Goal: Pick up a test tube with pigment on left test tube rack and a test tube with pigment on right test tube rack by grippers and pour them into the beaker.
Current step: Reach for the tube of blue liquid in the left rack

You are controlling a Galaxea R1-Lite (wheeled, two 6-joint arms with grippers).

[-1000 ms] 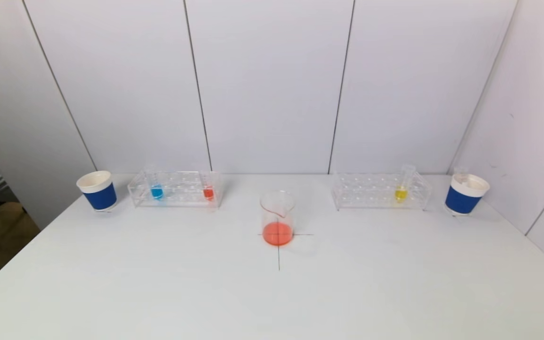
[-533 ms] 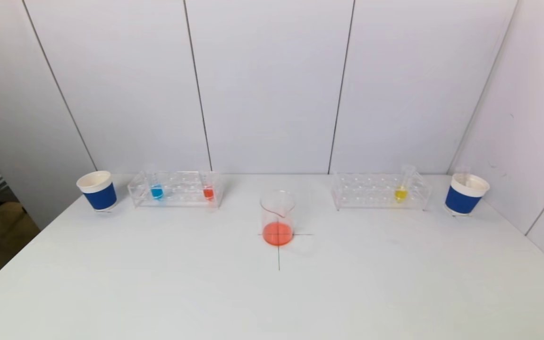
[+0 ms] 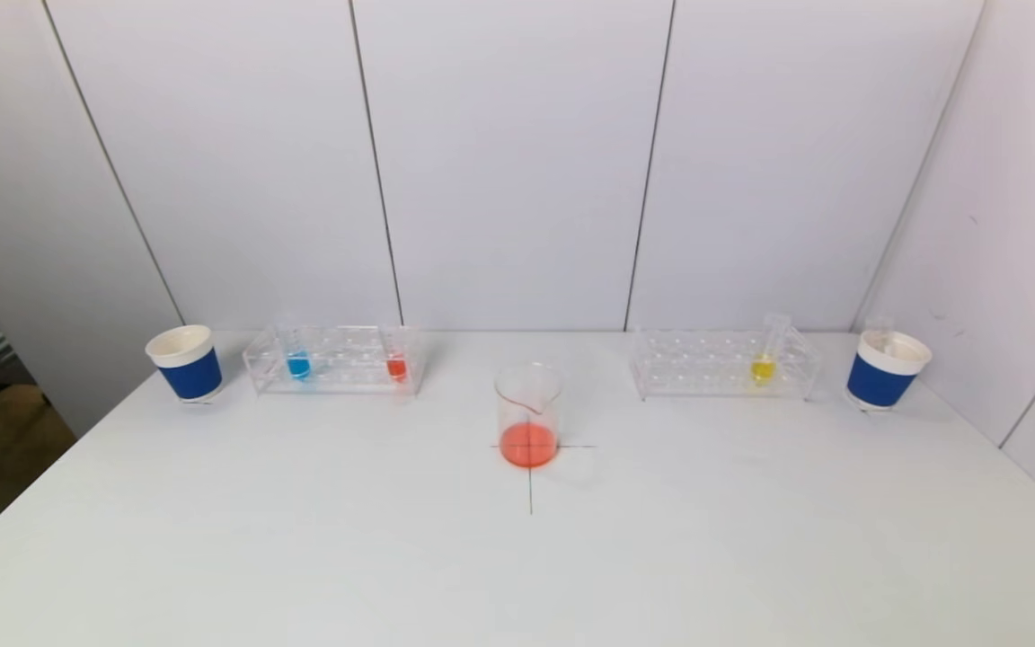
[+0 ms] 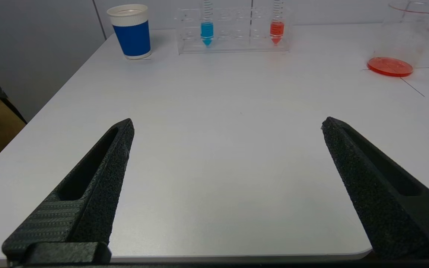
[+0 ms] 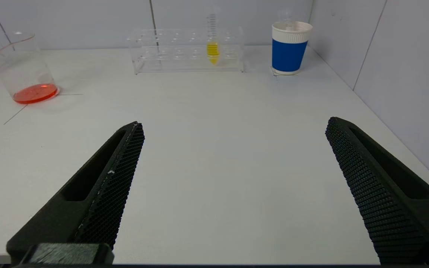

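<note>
White table point(image 3: 302, 539) with a glass beaker point(image 3: 527, 415) at centre, standing on a drawn cross and holding a shallow layer of orange-red liquid. Left clear rack point(image 3: 335, 358) at the far left carries two upright tubes: one with blue pigment point(image 3: 298, 359) toward its outer end, one with red pigment point(image 3: 396, 360) at the end nearer the beaker. Right clear rack point(image 3: 722, 363) at the far right carries one upright tube with yellow pigment point(image 3: 765, 352). A blue-and-white paper cup point(image 3: 185, 362) stands just outside the left rack; a second cup point(image 3: 886, 369) stands just outside the right rack. Left tool point(image 4: 227, 124) and right tool point(image 5: 235, 124) hover low over the near edge of the table, jaws spread wide, nothing between them, both well apart from the racks.
</note>
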